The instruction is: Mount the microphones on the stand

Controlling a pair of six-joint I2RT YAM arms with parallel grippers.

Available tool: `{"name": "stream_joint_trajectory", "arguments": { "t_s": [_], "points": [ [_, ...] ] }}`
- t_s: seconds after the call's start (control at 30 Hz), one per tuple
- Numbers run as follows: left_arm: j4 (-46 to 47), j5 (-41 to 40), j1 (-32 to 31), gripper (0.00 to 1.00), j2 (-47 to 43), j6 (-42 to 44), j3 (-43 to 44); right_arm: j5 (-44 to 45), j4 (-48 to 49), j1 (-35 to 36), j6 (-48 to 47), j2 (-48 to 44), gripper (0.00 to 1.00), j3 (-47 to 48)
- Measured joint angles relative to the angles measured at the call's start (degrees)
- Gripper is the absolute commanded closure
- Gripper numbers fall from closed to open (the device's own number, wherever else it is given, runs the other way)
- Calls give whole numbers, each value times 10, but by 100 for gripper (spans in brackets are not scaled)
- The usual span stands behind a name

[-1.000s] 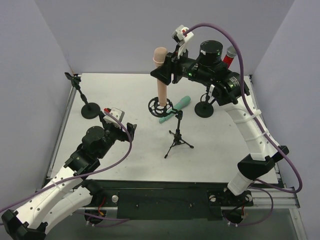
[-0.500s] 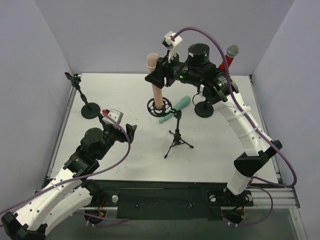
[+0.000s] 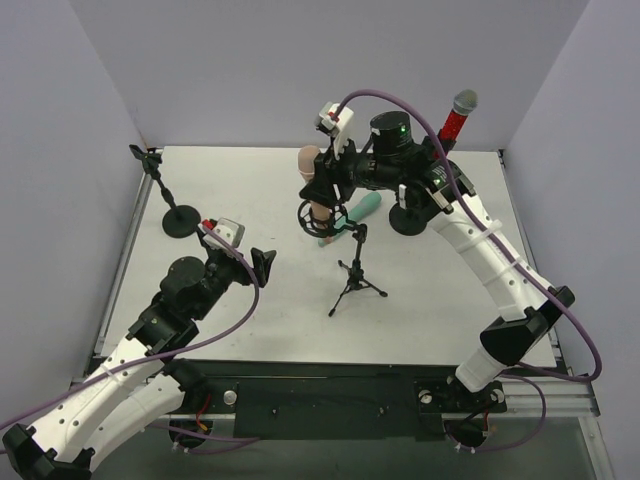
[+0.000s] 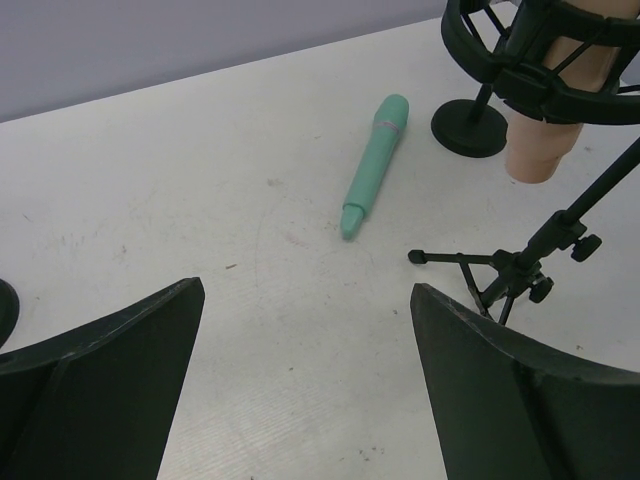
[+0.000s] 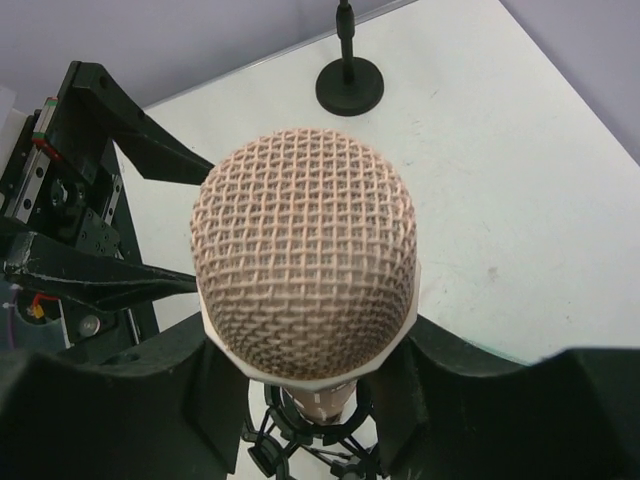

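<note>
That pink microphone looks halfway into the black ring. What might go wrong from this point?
1. The right end effector grips the peach-pink microphone just under its head. If it tilts, the body could jam in the ring mount and perhaps drag its stand over.
2. The mint-green microphone lies flat close to the tripod stand, so reaching for it might knock the tripod's legs.

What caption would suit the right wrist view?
Right gripper holding the peach-pink microphone upright, handle inside the stand's ring.
</note>
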Motion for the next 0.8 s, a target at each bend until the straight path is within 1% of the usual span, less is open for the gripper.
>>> {"name": "stream_joint_trajectory", "arguments": {
  "t_s": [0.03, 0.07, 0.1, 0.13, 0.2, 0.27, 0.43, 0.5, 0.67, 0.8],
  "points": [
    [1, 1, 0, 4, -1, -3, 0, -2, -1, 0, -2, -4, 55, -5],
    [2, 1, 0, 4, -3, -5, -1, -3, -2, -1, -4, -7, 51, -10],
    [2, 1, 0, 4, -6, -7, -3, -4, -5, -1, -6, -11, 48, -14],
    [1, 2, 0, 4, -10, -9, -4, -5, -8, -2, -8, -15, 41, -20],
    [2, 2, 0, 4, -17, -12, -5, -8, -14, -6, -10, -20, 29, -26],
    [2, 2, 0, 4, -22, -14, -5, -10, -15, -10, -10, -24, 20, -29],
    [4, 8, 0, 4, -20, -21, -5, -14, -16, -24, -10, -35, 4, -31],
    [3, 10, 0, 4, -18, -23, -5, -18, -19, -30, -12, -41, 0, -31],
    [3, 13, 0, 4, -19, -27, -5, -48, -42, -58, -32, -61, 0, -33],
    [4, 16, 0, 4, -20, -33, -5, -76, -50, -103, -45, -104, 0, -72]
  ]
}}
